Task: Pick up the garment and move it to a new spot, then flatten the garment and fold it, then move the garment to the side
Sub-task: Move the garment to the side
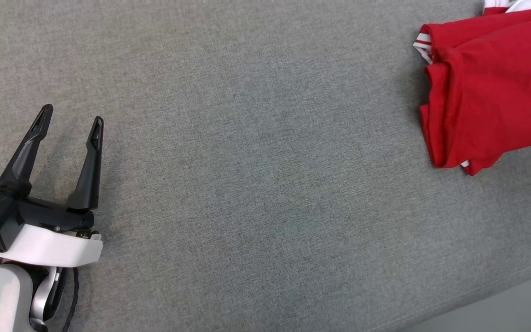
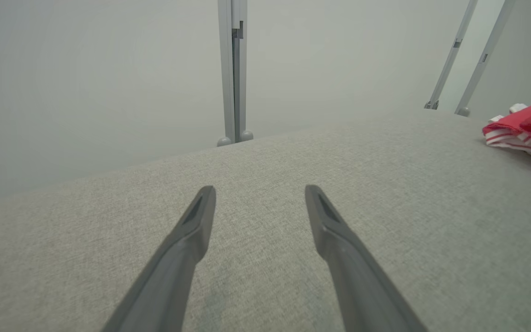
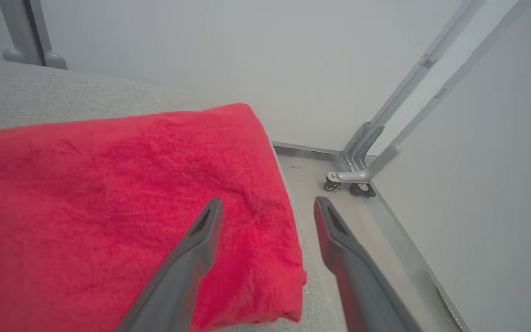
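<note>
Right gripper (image 3: 268,203) tapered, spread; rumpled red garment (image 3: 109,193) on grey woven surface (image 1: 247,184)

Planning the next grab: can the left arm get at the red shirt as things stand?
Probably not easily. Nothing blocks the left tool, but the shirt lies across the gray surface, at its far right edge. The open right tool hovers at its edge.
</note>
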